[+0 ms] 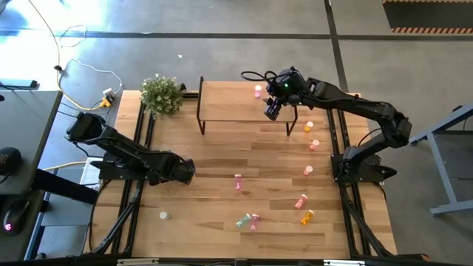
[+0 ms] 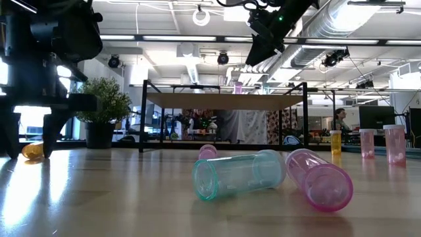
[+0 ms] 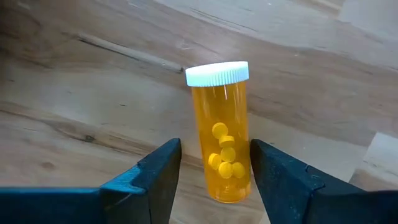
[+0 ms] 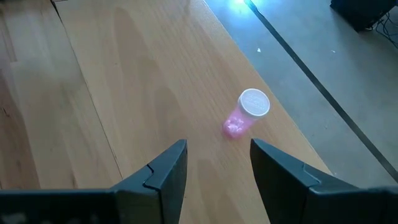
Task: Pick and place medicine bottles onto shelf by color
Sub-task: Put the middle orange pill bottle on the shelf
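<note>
An orange medicine bottle with a white cap lies on its side on the tabletop at the left. In the low view the orange bottle shows under my left gripper. My left gripper points down over the bottle, open, with one finger on each side of its body. In the high view my left gripper hides the bottle. A pink bottle stands on the shelf near its far edge, a little right of the middle. My right gripper hovers open above the shelf, with nothing between its fingers. My left gripper comes from above, its fingers on either side of the orange bottle's lower body, across its length. One finger stands close against the bottle's side; whether it touches, I cannot tell. The bottle lies flat on the table.
Several bottles are scattered over the table's right half, among them an orange one and a pink one. A green bottle and a pink bottle lie near the front edge. A potted plant stands left of the shelf.
</note>
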Robot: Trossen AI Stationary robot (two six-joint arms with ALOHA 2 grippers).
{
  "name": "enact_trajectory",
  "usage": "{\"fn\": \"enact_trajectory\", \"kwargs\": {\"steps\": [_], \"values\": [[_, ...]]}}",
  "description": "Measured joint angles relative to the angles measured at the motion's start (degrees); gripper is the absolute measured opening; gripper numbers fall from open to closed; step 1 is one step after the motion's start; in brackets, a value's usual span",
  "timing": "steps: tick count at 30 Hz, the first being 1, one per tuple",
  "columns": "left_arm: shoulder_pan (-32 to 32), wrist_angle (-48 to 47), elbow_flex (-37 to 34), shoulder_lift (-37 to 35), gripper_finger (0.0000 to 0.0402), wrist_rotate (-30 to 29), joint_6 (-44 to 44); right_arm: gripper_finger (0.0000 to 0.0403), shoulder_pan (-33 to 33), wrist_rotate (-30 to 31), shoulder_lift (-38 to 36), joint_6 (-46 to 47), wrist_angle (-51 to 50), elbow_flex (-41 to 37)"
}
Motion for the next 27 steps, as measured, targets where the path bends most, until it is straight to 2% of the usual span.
{"fn": "enact_trajectory", "kwargs": {"steps": [10, 16, 22, 27], "values": [[0.05, 0.44, -0.12, 0.2, 0.0103, -0.08, 2.8, 0.0168, 0.0, 0.0, 0.0, 0.01, -0.01, 0.0], [0.06, 0.85, -0.25, -0.94, 0.0091, -0.1, 6.28, 0.0168, 0.19, -0.87, -0.08, 0.06, -0.08, 0.0], [0.01, 3.46, -0.45, -5.49, 0.0098, -2.64, 12.3, 0.0168, 0.72, -9.36, -0.15, 3.21, -0.13, 0.0], [0.01, 10.81, -0.43, -8.96, 0.0098, -8.94, 22.42, 0.0168, 1.27, -18.01, -0.15, 7.82, -0.07, 0.0]]}}
